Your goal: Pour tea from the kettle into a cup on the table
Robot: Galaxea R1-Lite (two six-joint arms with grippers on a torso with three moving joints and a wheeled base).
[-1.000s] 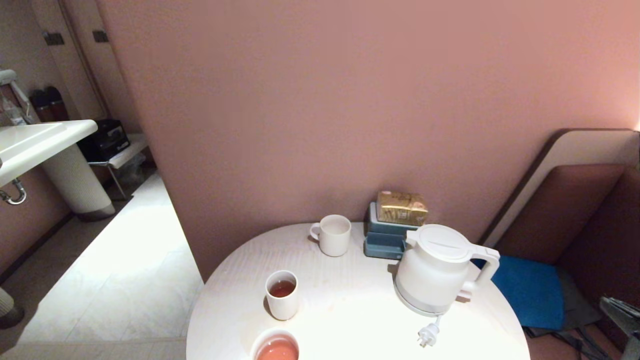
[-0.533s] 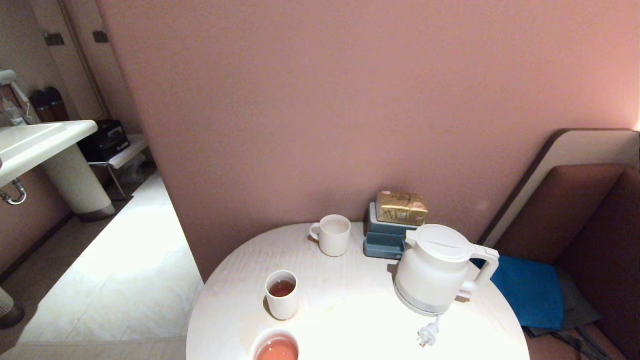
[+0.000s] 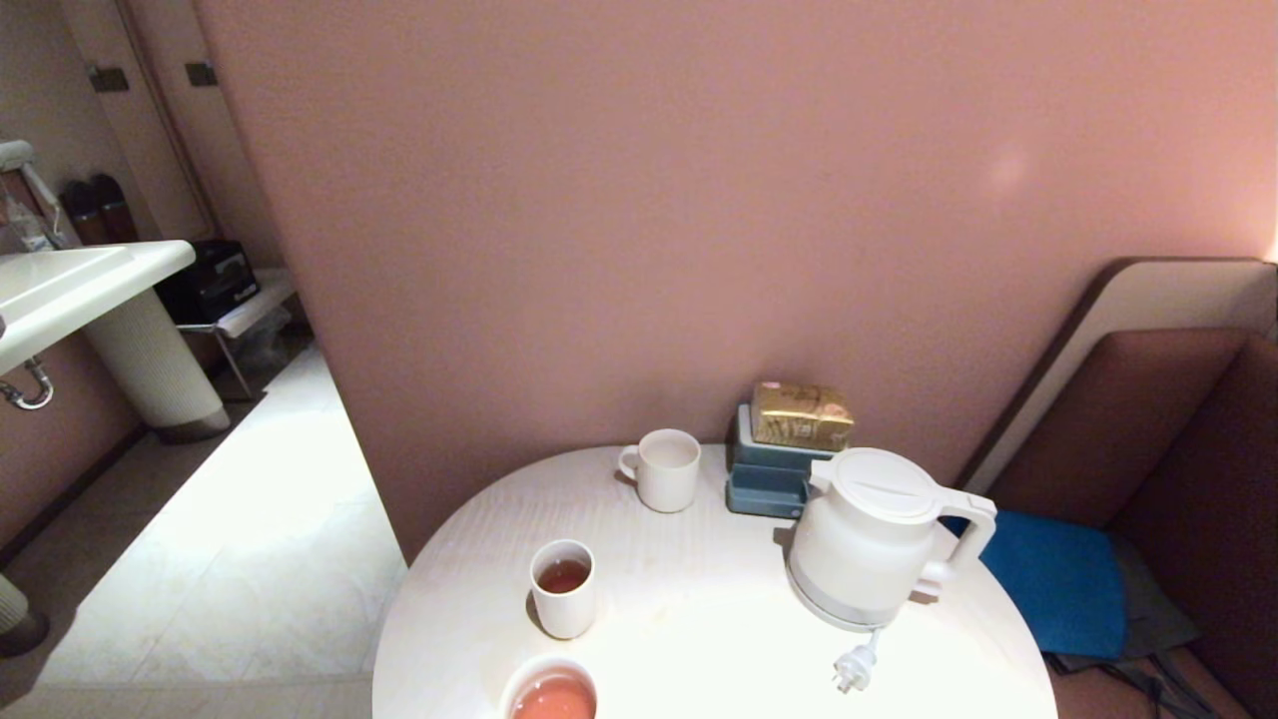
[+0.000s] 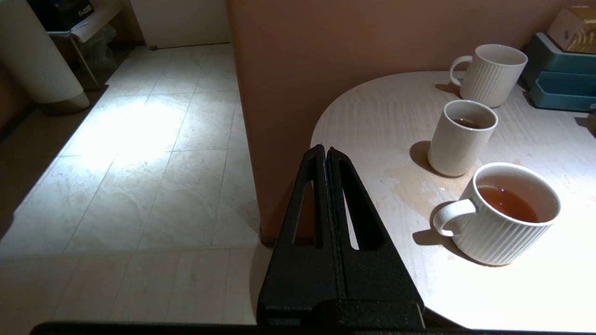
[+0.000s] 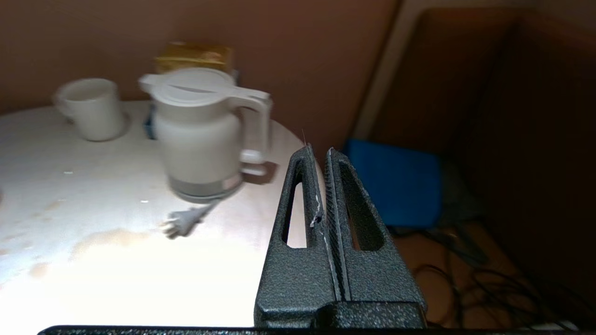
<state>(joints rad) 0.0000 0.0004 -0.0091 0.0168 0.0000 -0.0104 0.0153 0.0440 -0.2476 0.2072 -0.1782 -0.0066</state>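
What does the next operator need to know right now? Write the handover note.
Left tool: shut, empty, off the table's left edge.
Right tool: shut, empty, off the table's right edge, level with the kettle.
Kettle: upright on the table, lid on, plug lying loose, handle toward the right tool.
Cup: upright on the table's left side, dark tea inside.
Done: tea is in the cup, kettle set down.
Left: likely nothing, unless the cup needs topping up.

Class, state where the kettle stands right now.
In the head view, the kettle stands upright on the table's right side, just in front of the blue box, handle facing right.
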